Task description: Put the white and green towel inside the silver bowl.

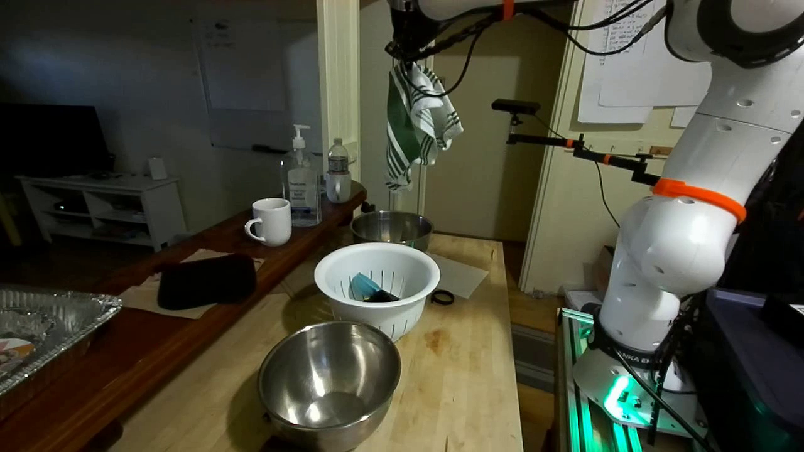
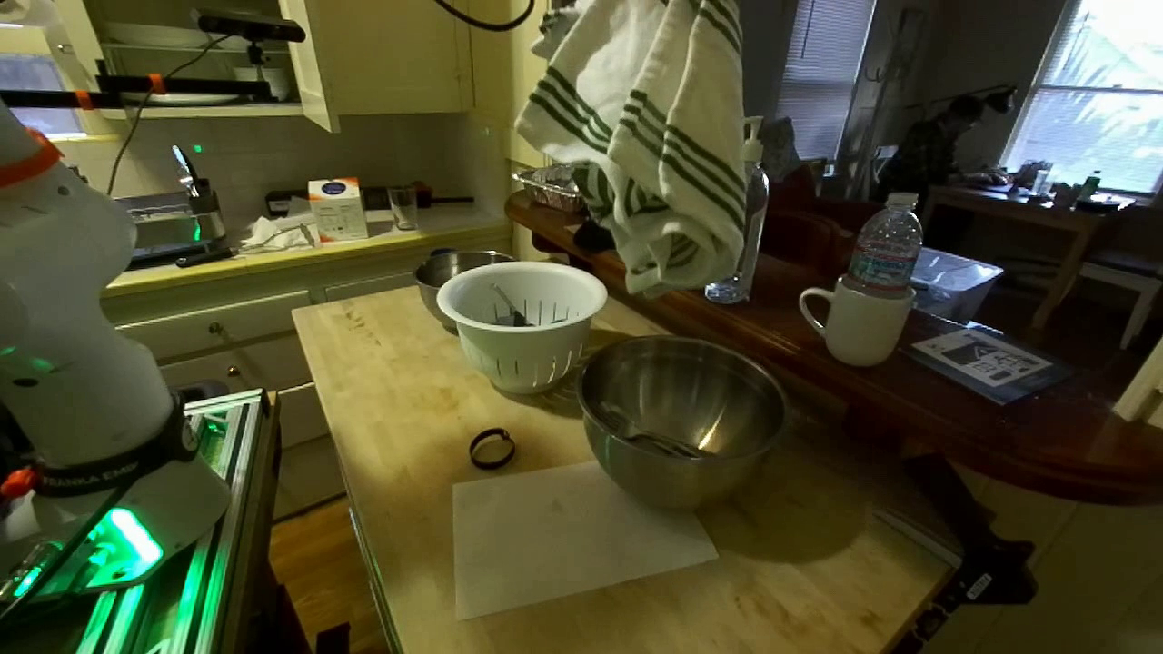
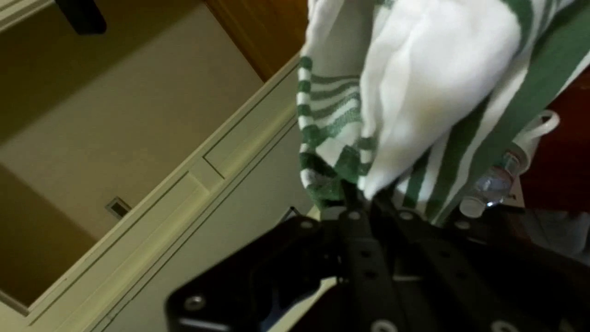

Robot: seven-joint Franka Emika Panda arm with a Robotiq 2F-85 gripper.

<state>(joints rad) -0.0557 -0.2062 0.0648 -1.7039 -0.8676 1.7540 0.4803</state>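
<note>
The white and green striped towel [image 1: 408, 125] hangs in the air in an exterior view, and also shows large in an exterior view [image 2: 663, 154] and the wrist view [image 3: 428, 83]. My gripper [image 3: 366, 196] is shut on its upper end; the gripper also shows in an exterior view [image 1: 407, 61] and is above the frame in the remaining exterior view. Two silver bowls stand on the wooden table. One silver bowl [image 1: 396, 223], also seen in an exterior view [image 2: 672, 477], stands below the towel's height. The other silver bowl [image 1: 314, 370] stands beyond the colander, also seen here [image 2: 434, 295].
A white colander [image 1: 339, 260] with a blue and a black item stands between the bowls. A dark wooden ledge [image 2: 800, 363] carries a white mug [image 1: 273, 223], a pump bottle [image 1: 303, 188], a water bottle [image 2: 883, 250] and a foil tray [image 1: 81, 314]. A black ring [image 2: 492, 449] lies near white paper [image 2: 563, 545].
</note>
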